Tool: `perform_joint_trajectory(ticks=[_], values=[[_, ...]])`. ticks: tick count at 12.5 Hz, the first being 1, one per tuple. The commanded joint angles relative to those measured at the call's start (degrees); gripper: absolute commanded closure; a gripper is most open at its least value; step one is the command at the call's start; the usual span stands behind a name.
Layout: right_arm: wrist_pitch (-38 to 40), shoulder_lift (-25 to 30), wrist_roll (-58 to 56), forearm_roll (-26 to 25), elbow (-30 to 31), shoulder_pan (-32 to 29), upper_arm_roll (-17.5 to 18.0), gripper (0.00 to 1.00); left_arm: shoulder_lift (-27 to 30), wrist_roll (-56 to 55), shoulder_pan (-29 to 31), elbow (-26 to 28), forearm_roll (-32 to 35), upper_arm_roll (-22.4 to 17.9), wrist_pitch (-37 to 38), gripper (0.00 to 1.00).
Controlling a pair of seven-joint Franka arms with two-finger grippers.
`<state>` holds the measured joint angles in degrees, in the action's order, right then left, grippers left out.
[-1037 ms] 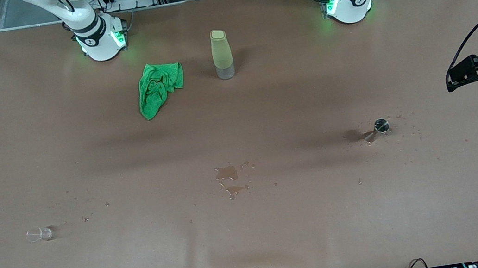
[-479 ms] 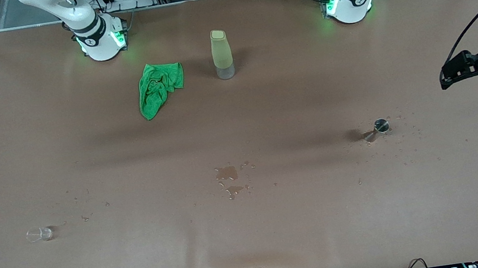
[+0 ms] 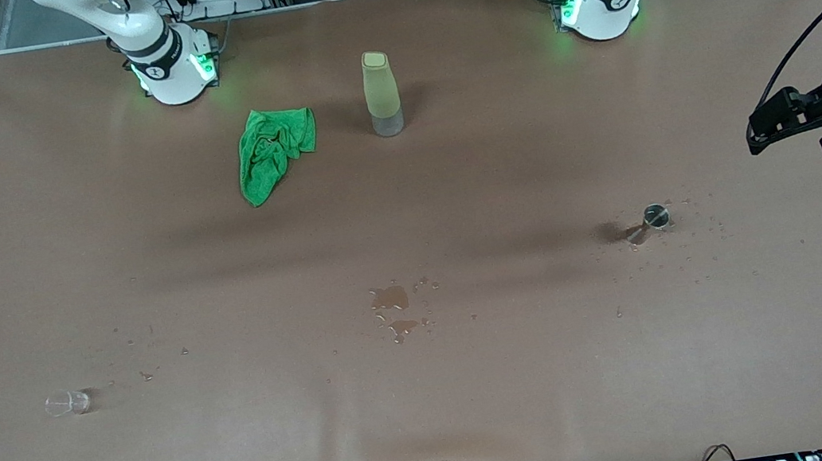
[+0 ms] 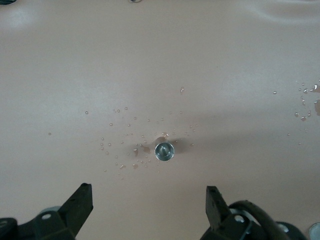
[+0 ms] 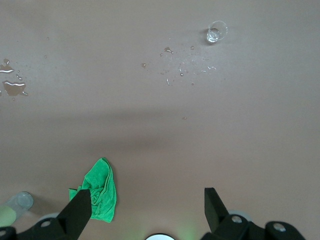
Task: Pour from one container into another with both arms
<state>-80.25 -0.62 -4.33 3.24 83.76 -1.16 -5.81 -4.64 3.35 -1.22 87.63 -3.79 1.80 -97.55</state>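
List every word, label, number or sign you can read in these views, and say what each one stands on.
None can be read.
Right arm's base: a small dark mark on the white shell, too small to read.
Left arm's base: the same kind of mark, too small to read.
Tall bottle, green cloth, metal cup, clear glass: no print shows.

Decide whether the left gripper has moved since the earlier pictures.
Yes. The left gripper, open and empty, has drifted toward the table's middle, closing sideways on the fixed metal cup.
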Motion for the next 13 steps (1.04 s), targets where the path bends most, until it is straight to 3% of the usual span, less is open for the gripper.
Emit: perform_joint_trajectory(ticks=[1,5,13], values=[[-0.9,1.5,0.8,-1.0,1.6,-1.2,1.3,0.00,0.9,-3.1,0.3,-0.4,1.5,1.0,1.2,0.00],[-1.2,1.4,0.8,-1.0,1.5,-1.1,1.3,0.00,0.9,-3.0,-2.5,-0.4,1.6,-2.4,1.2,0.00],[-1.2,1.3,0.7,-0.5,1.8,-1.1,1.3,0.00,0.9,-3.6,-1.9,-0.4,1.6,-2.3,1.5,0.00]])
